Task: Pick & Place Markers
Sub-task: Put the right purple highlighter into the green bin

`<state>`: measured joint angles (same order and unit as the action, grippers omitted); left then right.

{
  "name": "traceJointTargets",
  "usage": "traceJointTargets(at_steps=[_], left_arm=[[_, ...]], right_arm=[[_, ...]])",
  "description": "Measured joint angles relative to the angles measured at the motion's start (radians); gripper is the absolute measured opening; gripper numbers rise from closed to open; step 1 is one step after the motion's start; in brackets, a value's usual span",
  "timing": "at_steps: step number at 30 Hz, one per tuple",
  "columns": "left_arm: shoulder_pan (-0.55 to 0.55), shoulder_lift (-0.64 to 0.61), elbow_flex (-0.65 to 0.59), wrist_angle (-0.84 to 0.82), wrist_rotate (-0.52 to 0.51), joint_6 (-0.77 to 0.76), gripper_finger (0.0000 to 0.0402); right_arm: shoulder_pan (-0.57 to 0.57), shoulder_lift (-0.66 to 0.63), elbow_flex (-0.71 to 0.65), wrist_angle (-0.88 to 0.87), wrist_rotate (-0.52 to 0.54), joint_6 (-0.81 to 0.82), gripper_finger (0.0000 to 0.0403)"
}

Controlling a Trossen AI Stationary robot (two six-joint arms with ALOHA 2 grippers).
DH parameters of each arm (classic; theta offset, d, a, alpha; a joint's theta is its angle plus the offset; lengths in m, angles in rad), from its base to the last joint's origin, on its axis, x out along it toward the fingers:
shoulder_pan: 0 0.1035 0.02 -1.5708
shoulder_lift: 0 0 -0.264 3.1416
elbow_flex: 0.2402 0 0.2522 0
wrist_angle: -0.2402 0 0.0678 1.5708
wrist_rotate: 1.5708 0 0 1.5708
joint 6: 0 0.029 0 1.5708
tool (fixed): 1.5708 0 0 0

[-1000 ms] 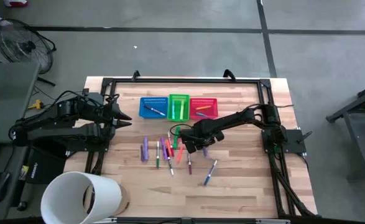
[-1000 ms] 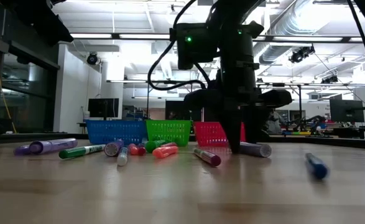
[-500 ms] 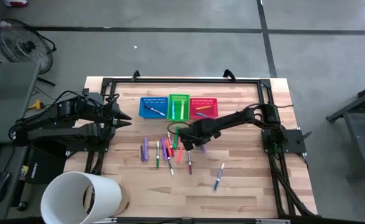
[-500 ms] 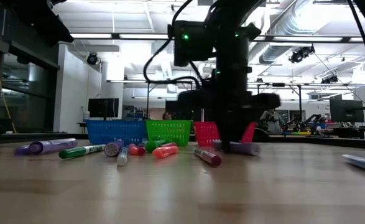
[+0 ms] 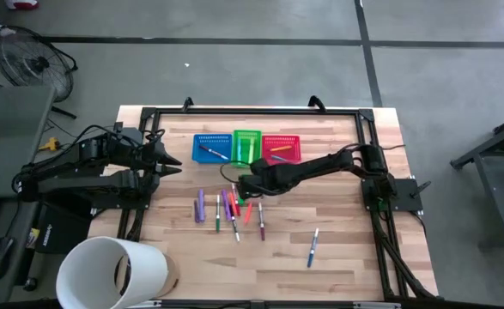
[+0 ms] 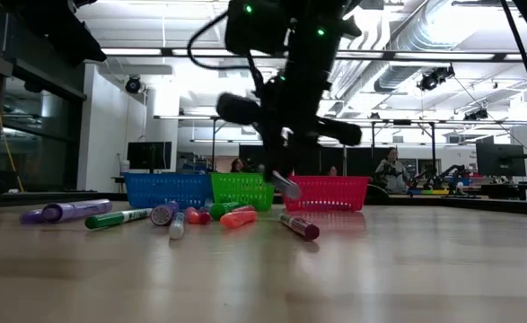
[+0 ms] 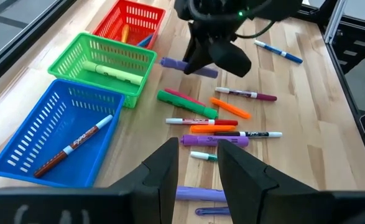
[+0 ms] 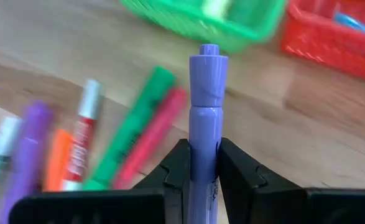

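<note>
Purple marker (image 8: 205, 99) between dark fingers (image 8: 177, 163); blue (image 5: 210, 148), green (image 5: 246, 147), red baskets (image 5: 281, 148).

Only one word can be read. In the left wrist view, at the lower left of the frame, a slim reddish-brown marker with a white end (image 7: 76, 147) lies inside the blue plastic mesh basket (image 7: 20, 138) and carries dark lettering that looks like "EXPO". Print on the other markers is too small to make out.
</note>
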<state>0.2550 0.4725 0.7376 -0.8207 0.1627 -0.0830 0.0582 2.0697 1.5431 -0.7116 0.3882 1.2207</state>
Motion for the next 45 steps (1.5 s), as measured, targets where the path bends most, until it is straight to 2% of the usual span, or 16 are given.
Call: traceJointTargets(at_steps=[7,14,17,26,33,45], left_arm=[[0.000,0.000,0.000,0.000,0.000,0.000,0.0110],[0.000,0.000,0.000,0.000,0.000,0.000,0.0110],[0.000,0.000,0.000,0.000,0.000,0.000,0.0110],[0.000,0.000,0.000,0.000,-0.023,-0.002,0.0110],[0.000,0.000,0.000,0.000,-0.024,-0.027,0.0110],[0.000,0.000,0.000,0.000,-0.027,-0.027,0.0110]], right_arm=[[-0.078,-0.002,0.076,0.067,-0.046,-0.106,0.0051],[-0.200,-0.004,0.137,0.074,-0.209,-0.133,0.0051],[-0.252,-0.004,0.138,0.070,-0.246,-0.133,0.0051],[-0.350,-0.004,0.138,0.081,-0.248,-0.092,0.0051],[-0.352,-0.004,0.129,0.072,-0.229,0.026,0.0051],[-0.345,0.037,0.128,0.112,-0.235,0.078,0.0051]])
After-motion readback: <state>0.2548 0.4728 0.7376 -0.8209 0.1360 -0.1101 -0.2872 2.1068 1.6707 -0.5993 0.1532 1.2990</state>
